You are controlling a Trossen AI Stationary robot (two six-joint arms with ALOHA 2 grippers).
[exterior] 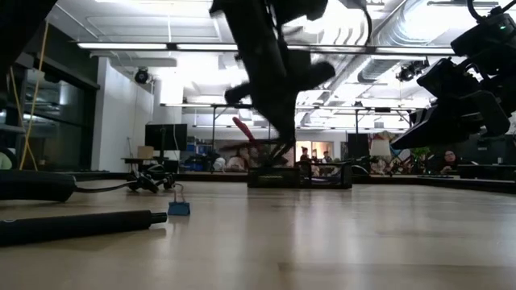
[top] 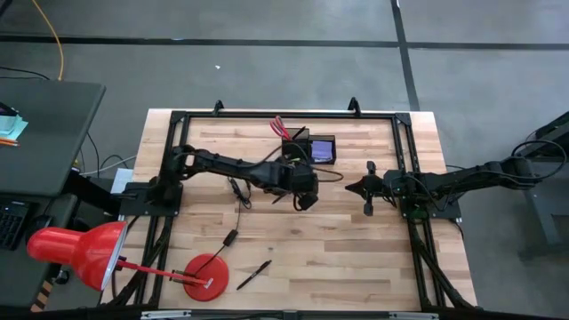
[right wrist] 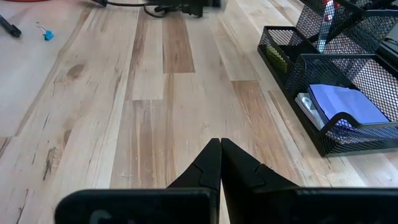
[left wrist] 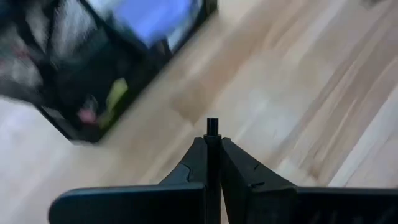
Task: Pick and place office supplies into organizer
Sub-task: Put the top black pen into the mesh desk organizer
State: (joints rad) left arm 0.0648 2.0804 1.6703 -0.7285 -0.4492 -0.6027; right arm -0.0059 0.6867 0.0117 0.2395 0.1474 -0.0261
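My left gripper (top: 307,197) (left wrist: 212,140) is shut on a slim black pen (left wrist: 212,126), just on the near side of the black mesh organizer (top: 308,147). The organizer holds red-handled scissors (top: 279,126) in its cup section and a purple sticky-note pad (top: 322,148) (right wrist: 345,102) in its tray. Another black pen (top: 253,275) lies flat on the table near the front edge. My right gripper (top: 350,187) (right wrist: 219,144) is shut and empty, above bare table to the right of the organizer. My left gripper pinches the black pen between its two fingers. The pen lies along the fingers, and its end (left wrist: 212,124) sticks out a little past the fingertips. The pen is lifted clear of the table.
A red lamp base (top: 204,277) and lamp head (top: 78,253) stand at the front left. A thin black cable (top: 236,213) runs across the table's middle left. A small blue clip (right wrist: 46,34) lies on the wood.
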